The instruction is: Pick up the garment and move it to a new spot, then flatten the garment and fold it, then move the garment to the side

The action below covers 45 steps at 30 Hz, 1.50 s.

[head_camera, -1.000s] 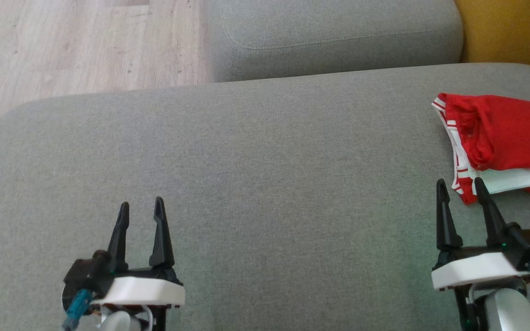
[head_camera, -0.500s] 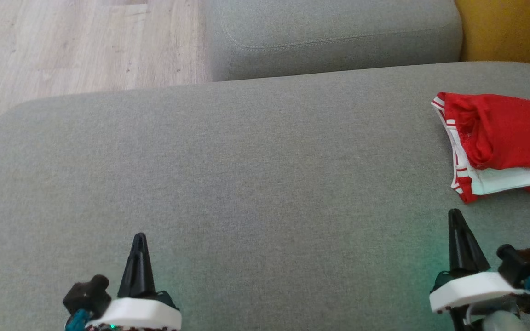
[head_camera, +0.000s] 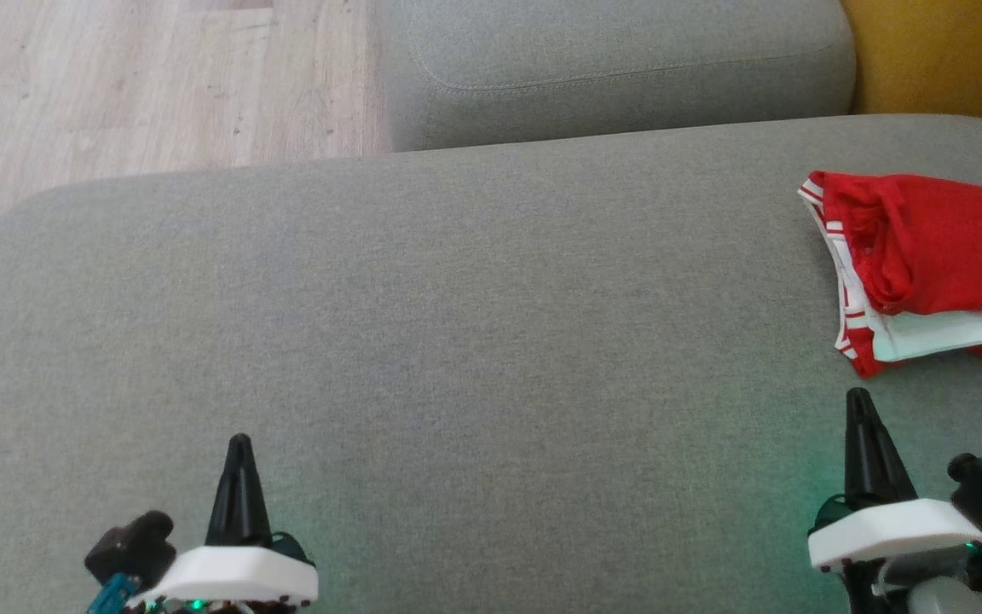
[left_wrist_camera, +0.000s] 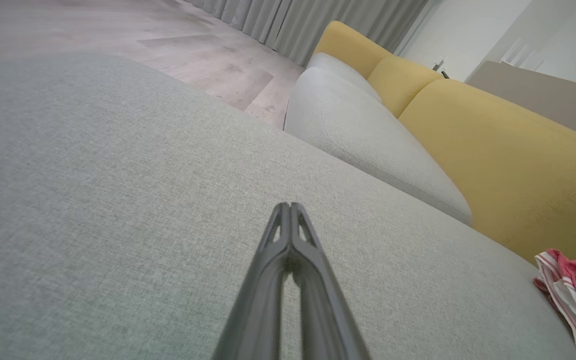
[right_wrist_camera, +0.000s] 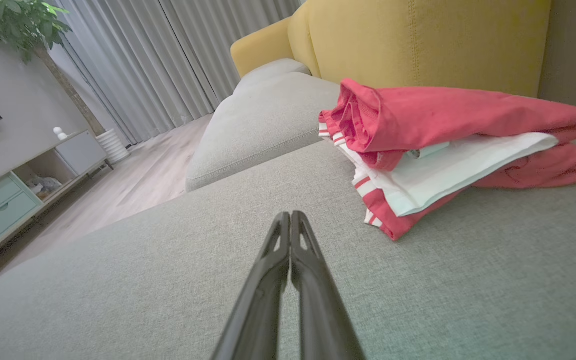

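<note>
The garment (head_camera: 926,260) is red with white stripes and a white panel, lying folded in a loose pile at the far right of the grey cushion (head_camera: 457,341). The right wrist view has the garment (right_wrist_camera: 433,150) up and to the right of my fingers, and the left wrist view catches the garment (left_wrist_camera: 575,295) at its right edge. My right gripper (head_camera: 859,401) is shut and empty, just short of the garment's near corner. My left gripper (head_camera: 239,443) is shut and empty at the lower left, over bare cushion.
A second grey cushion (head_camera: 619,68) lies beyond the big one. A yellow sofa back (head_camera: 943,60) rises at the far right. Wooden floor (head_camera: 141,85) lies past the cushion's left edge. A cabinet (right_wrist_camera: 13,195), curtains and a plant stand across the room.
Both grippers have shut and drawn back toward me from their earlier open stance. The garment has not moved.
</note>
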Tool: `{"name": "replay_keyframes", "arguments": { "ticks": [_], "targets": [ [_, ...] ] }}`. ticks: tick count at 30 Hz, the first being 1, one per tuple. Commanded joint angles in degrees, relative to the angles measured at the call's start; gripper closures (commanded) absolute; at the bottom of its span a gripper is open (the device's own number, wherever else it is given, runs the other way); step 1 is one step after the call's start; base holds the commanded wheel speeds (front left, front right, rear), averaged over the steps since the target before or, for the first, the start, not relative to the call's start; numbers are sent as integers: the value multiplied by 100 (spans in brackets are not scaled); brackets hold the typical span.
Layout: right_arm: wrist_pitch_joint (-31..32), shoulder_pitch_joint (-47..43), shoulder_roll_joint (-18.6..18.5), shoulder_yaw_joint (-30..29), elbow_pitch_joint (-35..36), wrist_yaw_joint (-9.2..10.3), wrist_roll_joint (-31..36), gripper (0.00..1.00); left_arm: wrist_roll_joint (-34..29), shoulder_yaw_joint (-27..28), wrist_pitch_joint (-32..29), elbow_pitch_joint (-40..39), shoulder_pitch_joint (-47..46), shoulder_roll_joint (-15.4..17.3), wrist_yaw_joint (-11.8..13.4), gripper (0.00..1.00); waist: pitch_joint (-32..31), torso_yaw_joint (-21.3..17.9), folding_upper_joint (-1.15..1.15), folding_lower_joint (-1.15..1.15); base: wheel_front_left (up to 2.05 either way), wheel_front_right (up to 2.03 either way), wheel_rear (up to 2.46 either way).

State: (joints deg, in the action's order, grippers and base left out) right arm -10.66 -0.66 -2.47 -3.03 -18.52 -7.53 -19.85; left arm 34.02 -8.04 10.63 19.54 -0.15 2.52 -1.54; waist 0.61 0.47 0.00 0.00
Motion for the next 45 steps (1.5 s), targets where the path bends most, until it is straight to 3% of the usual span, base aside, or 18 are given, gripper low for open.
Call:
{"name": "replay_keyframes", "arguments": {
  "ticks": [1,45],
  "targets": [
    [41,271,-12,-26,214,1,-232,100,182,124,-42,-210,-295,6,-32,100,-1,-1,0,0,0,0,0],
    [769,450,-25,-167,317,2,-3277,100,2633,703,-768,-357,-429,19,-277,100,-19,-21,0,0,0,0,0]
  ]
}}
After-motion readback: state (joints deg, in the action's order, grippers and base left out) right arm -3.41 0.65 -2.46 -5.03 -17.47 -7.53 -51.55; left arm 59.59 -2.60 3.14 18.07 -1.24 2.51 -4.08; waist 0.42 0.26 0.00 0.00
